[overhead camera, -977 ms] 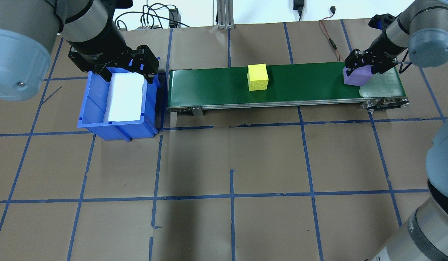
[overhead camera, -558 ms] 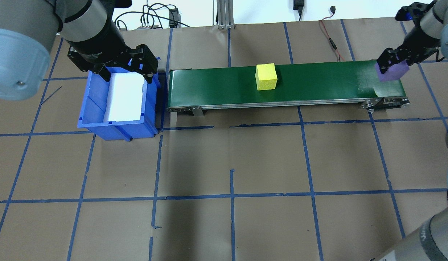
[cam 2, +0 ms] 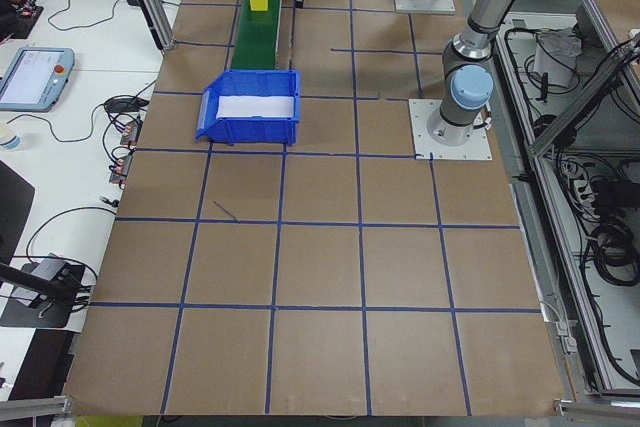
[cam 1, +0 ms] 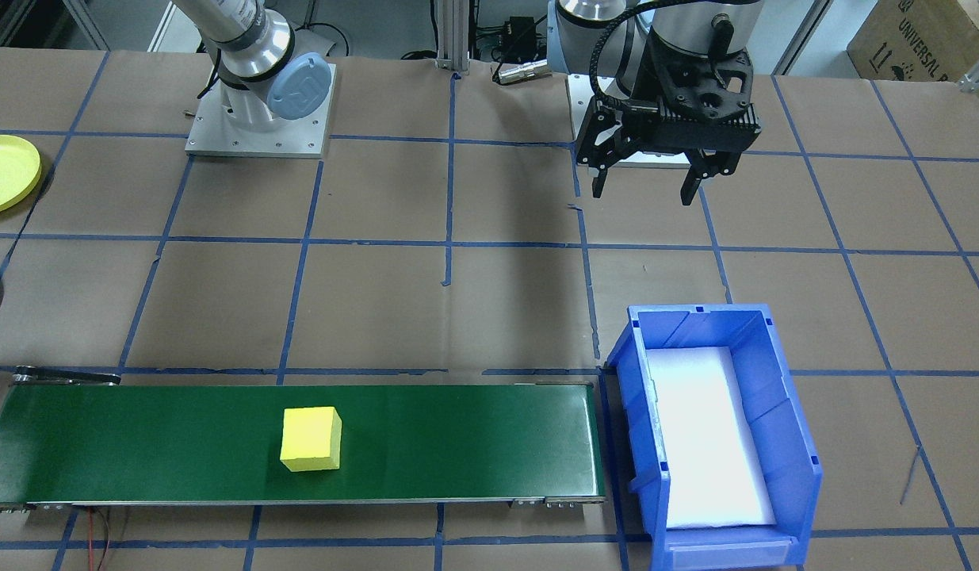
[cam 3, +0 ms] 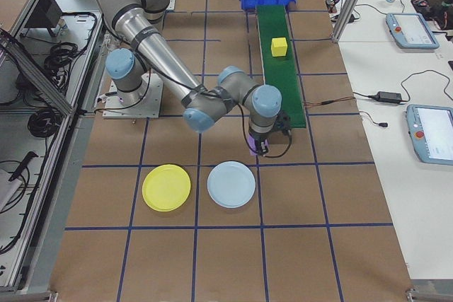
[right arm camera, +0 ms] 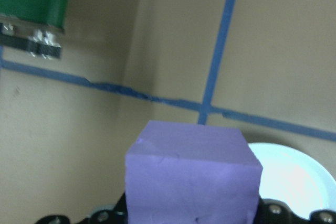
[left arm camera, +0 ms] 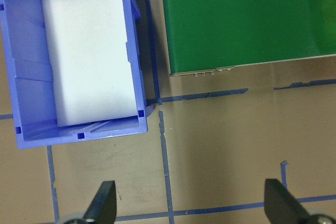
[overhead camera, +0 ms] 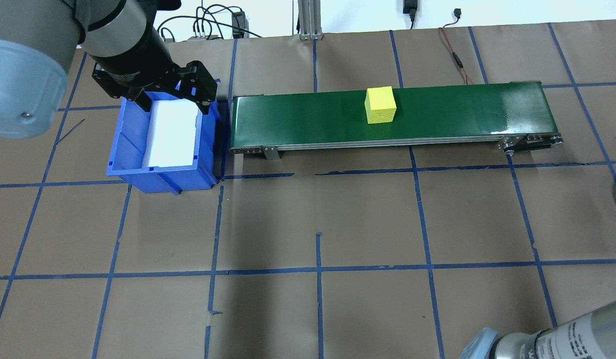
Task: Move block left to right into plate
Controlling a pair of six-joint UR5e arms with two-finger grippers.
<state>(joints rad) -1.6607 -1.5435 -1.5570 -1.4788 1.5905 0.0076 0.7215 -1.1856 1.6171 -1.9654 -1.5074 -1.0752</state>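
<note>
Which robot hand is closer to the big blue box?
The left. The left gripper hangs open just beside the blue bin, on the robot's side of it. The right gripper is far off past the conveyor's other end, holding the purple block near the light blue plate.

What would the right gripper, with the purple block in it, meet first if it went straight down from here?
Probably the brown table paper, with the light blue plate just off to one side; depth is unclear.
</note>
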